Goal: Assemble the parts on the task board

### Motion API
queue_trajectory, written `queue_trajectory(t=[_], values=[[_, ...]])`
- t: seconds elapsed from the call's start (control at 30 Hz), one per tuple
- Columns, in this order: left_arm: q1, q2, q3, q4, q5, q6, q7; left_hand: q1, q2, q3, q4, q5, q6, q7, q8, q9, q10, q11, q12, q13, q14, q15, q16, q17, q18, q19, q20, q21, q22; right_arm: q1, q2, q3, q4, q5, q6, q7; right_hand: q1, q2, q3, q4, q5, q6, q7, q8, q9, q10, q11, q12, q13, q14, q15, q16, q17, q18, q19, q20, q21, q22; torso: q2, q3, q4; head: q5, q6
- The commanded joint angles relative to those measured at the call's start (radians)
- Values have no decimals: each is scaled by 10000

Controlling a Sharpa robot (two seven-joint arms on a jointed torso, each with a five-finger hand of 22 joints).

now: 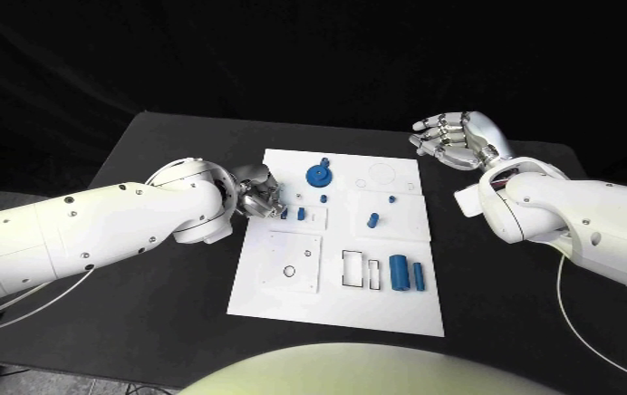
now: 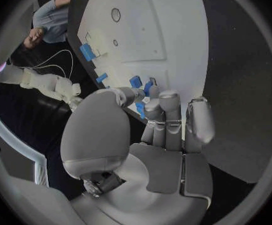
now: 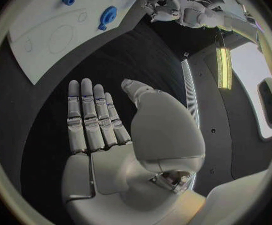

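Reaching at the task board (image 1: pixel 281 300), our left hand (image 1: pixel 259 194) is hiding its grip; wrist view shows fingertips (image 2: pixel 163 96) touching blue parts (image 2: pixel 136 81), grasp unclear; right hand (image 1: pixel 458 139) is hovering open, empty.

Two white arms enter the head view from the left and right edges, their rounded glossy shells dotted with small dark screws. A thin pale cable loops beneath each arm. The left hand (image 1: pixel 259 197) and the right hand (image 1: pixel 456 139) are silver metal, with segmented fingers, smooth domed thumb bases and dark seams between the plates.
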Motion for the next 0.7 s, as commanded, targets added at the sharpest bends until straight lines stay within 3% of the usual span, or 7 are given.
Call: queue_trajectory(t=[0.03, 0.7], values=[[-14, 41, 0, -10, -109, 265, 113, -1, 122, 1833, -1765, 28, 50, 4, 40, 9, -20, -14, -2, 15, 13, -33, 8, 8, -112, -11, -15, 19, 20, -9, 9, 1, 2, -36, 138, 47, -100, -12, -54, 0, 56, 26, 336, -50, -19, -65, 46, -38, -14, -13, 46, -74, -13, 95, -22, 59, -73, -23, -6, -3, 2, 8, -5], [-14, 65, -13, -83, -174, 558, 26, 2, 119, 1846, -1782, 23, 57, 2, 39, 2, 1, -15, 22, 60, 12, -33, 2, 3, -114, -7, -15, 24, 29, -21, -18, 1, 21, -28, 103, 91, -104, -4, -59, 4, 60, 24, 337, -51, -21, -69, 49, -37, -14, -12, 48, -89, -13, 96, -29, 63, -86, -38, -12, 3, -1, 13, -72]])
